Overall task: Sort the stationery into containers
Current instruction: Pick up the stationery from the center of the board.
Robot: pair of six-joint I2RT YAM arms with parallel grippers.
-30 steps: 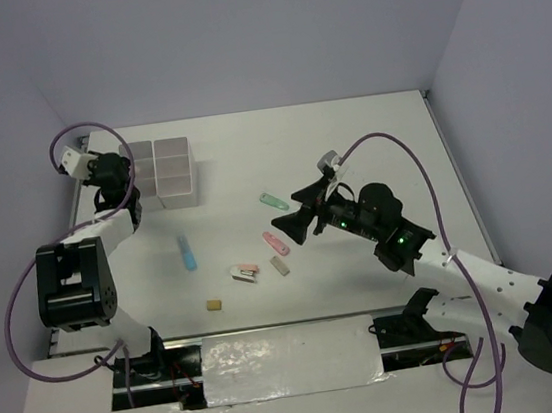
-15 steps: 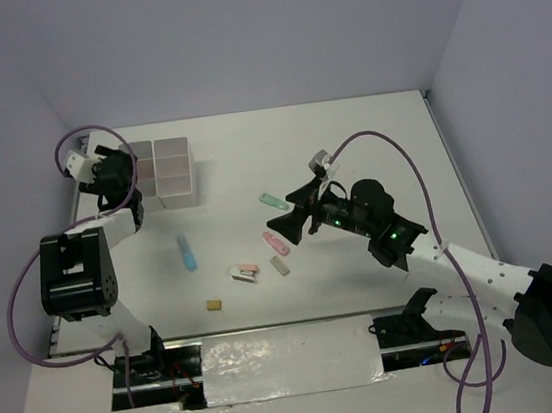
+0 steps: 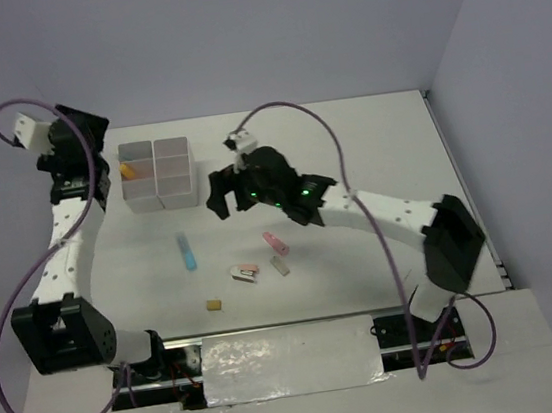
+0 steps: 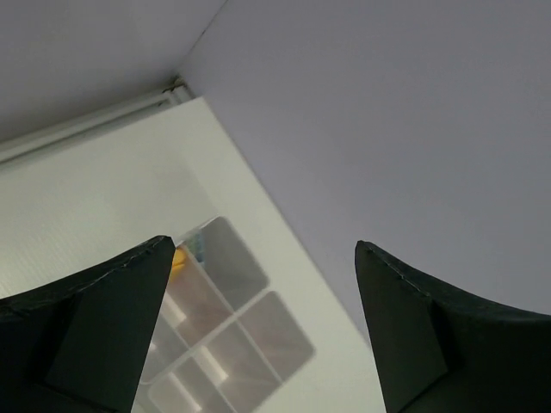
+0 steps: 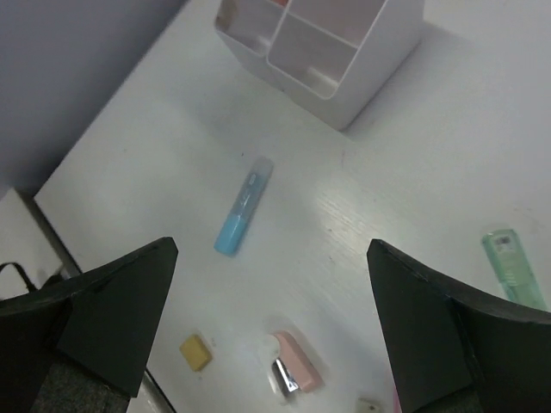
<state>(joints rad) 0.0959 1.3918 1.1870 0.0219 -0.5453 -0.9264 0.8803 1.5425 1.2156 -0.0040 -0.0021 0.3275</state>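
One orange highlighter (image 3: pixel 128 170) lay in a left compartment of the box (image 3: pixel 177 201); the left end effector (image 3: pixel 84 137) had lifted clear and the right end effector (image 3: pixel 218 199) had swung boxward. Left wrist: fingers wide apart, empty. Right wrist: likewise, over the blue highlighter (image 5: pixel 243 206) on the table (image 5: pixel 129 172).

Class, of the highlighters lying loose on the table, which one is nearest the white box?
The blue highlighter, just on the near side of the white box; the pink highlighter and green highlighter lie farther off.
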